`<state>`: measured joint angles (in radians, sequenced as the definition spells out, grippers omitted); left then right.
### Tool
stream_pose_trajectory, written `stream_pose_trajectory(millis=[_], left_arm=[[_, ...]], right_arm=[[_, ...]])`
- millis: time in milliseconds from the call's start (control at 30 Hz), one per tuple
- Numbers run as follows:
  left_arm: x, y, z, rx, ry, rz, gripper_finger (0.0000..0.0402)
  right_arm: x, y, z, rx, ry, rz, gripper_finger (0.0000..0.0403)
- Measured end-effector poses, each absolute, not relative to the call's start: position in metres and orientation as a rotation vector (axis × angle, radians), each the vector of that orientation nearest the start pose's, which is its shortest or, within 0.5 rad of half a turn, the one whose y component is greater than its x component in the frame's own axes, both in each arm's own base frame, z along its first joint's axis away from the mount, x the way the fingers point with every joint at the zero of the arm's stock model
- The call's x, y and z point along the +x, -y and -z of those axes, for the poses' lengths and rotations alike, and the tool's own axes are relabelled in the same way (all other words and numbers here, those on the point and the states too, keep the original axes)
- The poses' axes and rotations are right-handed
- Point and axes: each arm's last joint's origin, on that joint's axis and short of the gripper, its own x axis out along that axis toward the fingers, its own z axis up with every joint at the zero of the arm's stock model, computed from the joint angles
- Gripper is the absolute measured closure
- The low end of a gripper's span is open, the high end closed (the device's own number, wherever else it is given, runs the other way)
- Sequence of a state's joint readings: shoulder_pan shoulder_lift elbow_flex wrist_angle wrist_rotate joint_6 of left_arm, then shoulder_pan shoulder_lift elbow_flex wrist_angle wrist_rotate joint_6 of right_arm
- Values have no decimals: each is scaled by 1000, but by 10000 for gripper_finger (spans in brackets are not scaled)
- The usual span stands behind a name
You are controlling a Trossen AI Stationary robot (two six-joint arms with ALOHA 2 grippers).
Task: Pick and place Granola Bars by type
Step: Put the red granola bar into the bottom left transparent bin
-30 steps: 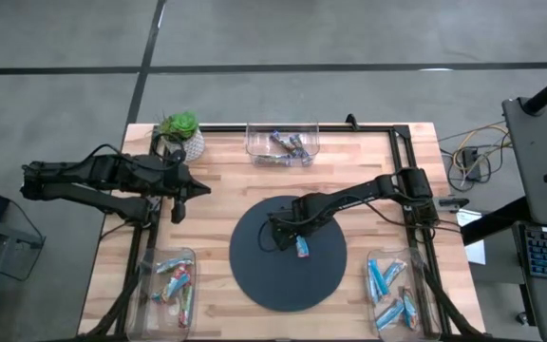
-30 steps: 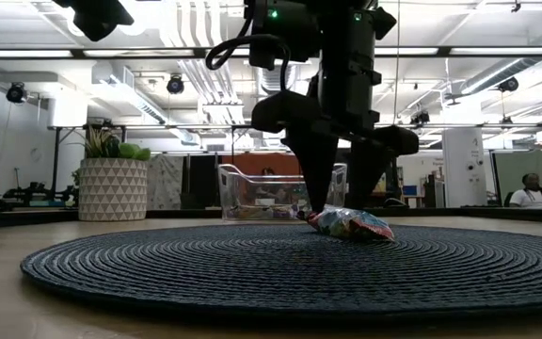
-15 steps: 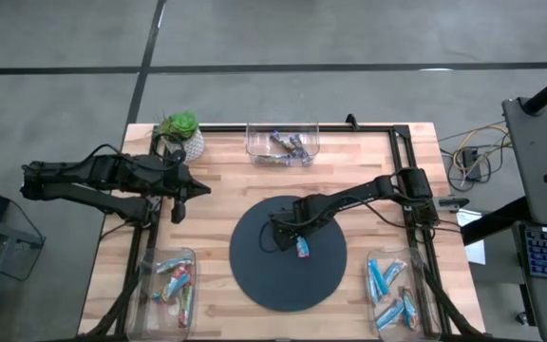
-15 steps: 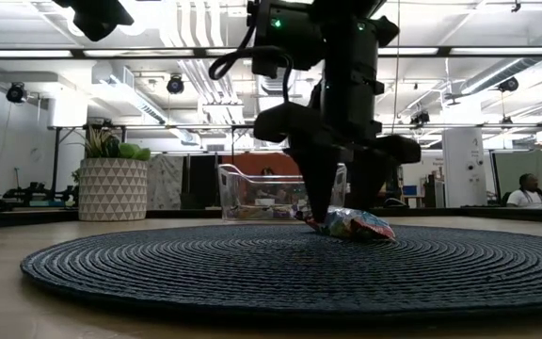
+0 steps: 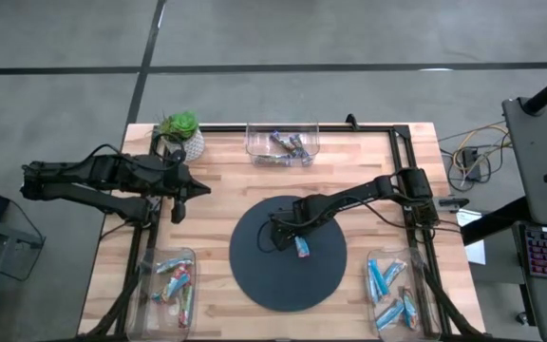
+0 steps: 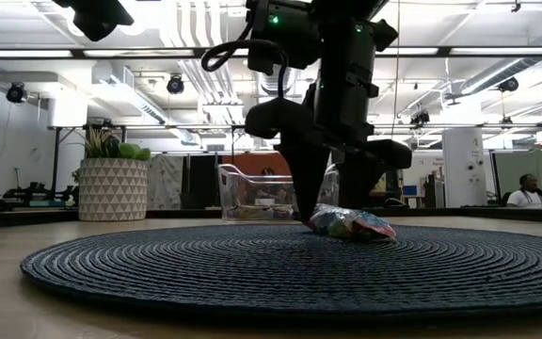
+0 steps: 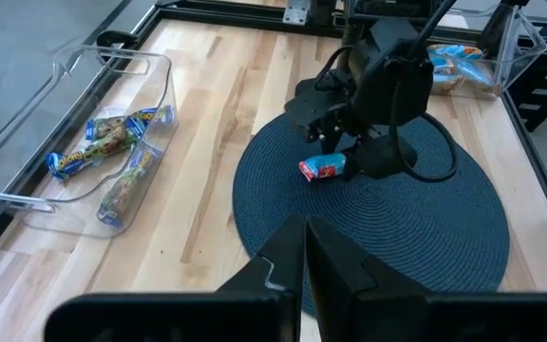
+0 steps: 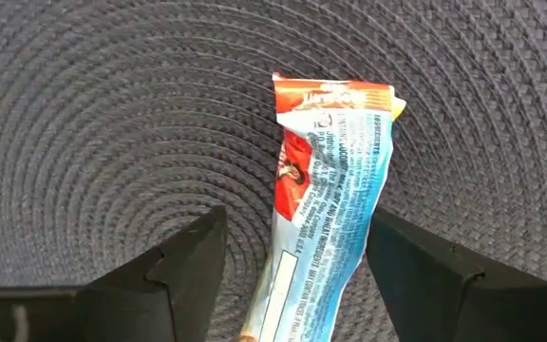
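A granola bar in a red and light-blue wrapper [image 8: 329, 190] lies flat on the dark round mat [image 5: 254, 275]. It also shows in the high view [image 5: 301, 247], the low view [image 6: 351, 224] and the left wrist view [image 7: 323, 169]. My right gripper [image 8: 297, 242] is open and points down over it. Its fingers stand on either side of the bar's middle, with the tips low at the mat [image 6: 332, 212]. I cannot tell whether they touch the wrapper. My left gripper [image 5: 180, 195] is shut and empty above the table's left side [image 7: 304, 237].
A clear bin of dark mixed bars [image 5: 282, 144] stands at the far edge. A bin of green and red bars [image 5: 164, 285] stands at the near left, and a bin of blue bars [image 5: 392, 285] at the near right. A potted plant [image 5: 180, 133] stands at the far left.
My right gripper has shifted slightly over the bar and stayed low at the mat. The bar lies where it was.
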<state>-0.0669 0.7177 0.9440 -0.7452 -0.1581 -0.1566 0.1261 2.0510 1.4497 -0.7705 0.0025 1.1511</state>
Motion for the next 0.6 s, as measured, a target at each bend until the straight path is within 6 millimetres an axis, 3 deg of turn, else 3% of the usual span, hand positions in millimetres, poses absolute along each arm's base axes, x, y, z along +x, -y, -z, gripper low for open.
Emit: stream_pose_trajectory(millis=[367,600], left_arm=[[130,4,-343,-100,-508,-132,402],[130,4,-342,-102,-513,-133,402]], right_arm=[[396,-50,-139,870,-1297,691,173],[396,-50,-138,866,-1304,692,196]])
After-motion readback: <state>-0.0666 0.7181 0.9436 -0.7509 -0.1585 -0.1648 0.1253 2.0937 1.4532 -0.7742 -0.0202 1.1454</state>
